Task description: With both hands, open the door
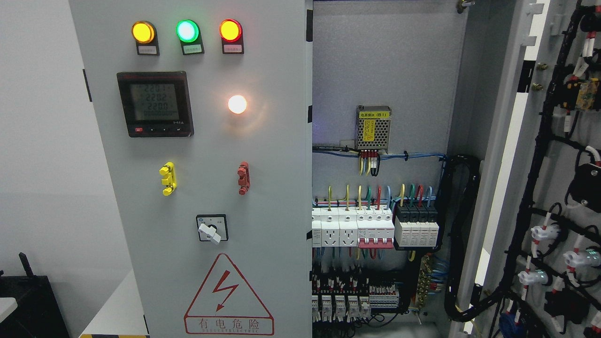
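A grey electrical cabinet fills the head view. Its left door (272, 188) is closed and carries three lit lamps (187, 31), a digital meter (155, 104), a glowing white lamp (237, 104), a yellow handle (167, 179), a red handle (243, 178), a rotary switch (212, 228) and a red lightning warning triangle (228, 295). The right door (554, 178) is swung wide open, its inner side with black cable looms facing me. The cabinet's inside (380, 70) shows a power supply (373, 128), breakers (375, 227) and wiring. Neither hand nor arm shows.
A white wall (47, 141) stands left of the cabinet. A black object (28, 305) sits at the lower left, beside a pale floor strip (117, 310). The open right door's edge (502, 188) juts toward me.
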You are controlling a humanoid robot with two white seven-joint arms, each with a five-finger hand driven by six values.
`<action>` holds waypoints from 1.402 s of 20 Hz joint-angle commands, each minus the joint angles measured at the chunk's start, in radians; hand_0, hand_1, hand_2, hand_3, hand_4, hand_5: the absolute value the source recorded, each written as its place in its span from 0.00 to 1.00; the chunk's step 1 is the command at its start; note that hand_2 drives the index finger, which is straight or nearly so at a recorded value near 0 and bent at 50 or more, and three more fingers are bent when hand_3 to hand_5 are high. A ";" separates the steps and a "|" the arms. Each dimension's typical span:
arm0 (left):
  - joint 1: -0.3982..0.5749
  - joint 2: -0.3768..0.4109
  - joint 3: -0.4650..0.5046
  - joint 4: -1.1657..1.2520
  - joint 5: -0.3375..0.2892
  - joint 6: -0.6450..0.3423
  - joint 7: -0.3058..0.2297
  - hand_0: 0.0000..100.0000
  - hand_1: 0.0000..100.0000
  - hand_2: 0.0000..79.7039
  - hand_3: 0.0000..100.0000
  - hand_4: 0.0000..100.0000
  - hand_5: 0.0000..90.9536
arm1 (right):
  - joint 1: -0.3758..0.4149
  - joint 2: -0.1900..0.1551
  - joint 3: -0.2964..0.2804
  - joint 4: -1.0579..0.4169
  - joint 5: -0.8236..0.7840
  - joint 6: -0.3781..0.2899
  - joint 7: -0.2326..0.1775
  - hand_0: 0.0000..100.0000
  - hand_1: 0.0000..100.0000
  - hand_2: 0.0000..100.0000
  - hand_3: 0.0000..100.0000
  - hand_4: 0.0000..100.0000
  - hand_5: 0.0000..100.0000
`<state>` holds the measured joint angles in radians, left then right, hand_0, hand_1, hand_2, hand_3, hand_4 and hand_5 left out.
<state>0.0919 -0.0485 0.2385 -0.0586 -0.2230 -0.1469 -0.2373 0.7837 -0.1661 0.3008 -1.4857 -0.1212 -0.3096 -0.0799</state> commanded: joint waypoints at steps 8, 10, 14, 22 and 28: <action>-0.001 -0.001 -0.008 0.003 0.002 0.000 0.000 0.00 0.00 0.00 0.00 0.03 0.00 | -0.076 -0.127 0.116 -0.338 0.000 -0.005 0.003 0.11 0.00 0.00 0.00 0.00 0.00; -0.001 -0.001 -0.010 0.003 0.002 0.000 0.000 0.00 0.00 0.00 0.00 0.03 0.00 | -0.096 -0.128 0.118 -0.357 0.000 -0.031 0.003 0.11 0.00 0.00 0.00 0.00 0.00; -0.001 -0.001 -0.008 0.003 0.002 0.000 0.000 0.00 0.00 0.00 0.00 0.03 0.00 | -0.156 -0.128 0.118 -0.363 0.000 -0.062 0.002 0.11 0.00 0.00 0.00 0.00 0.00; -0.001 -0.001 -0.008 0.003 0.002 0.000 -0.002 0.00 0.00 0.00 0.00 0.03 0.00 | -0.357 -0.104 0.110 -0.364 -0.002 -0.059 0.002 0.11 0.00 0.00 0.00 0.00 0.00; -0.001 -0.001 -0.008 0.003 0.002 0.000 -0.002 0.00 0.00 0.00 0.00 0.03 0.00 | -0.464 -0.066 0.115 -0.344 -0.002 -0.054 0.000 0.11 0.00 0.00 0.00 0.00 0.00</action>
<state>0.0905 -0.0490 0.2306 -0.0555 -0.2209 -0.1471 -0.2396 0.4197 -0.2551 0.4034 -1.8112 -0.1222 -0.3649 -0.0782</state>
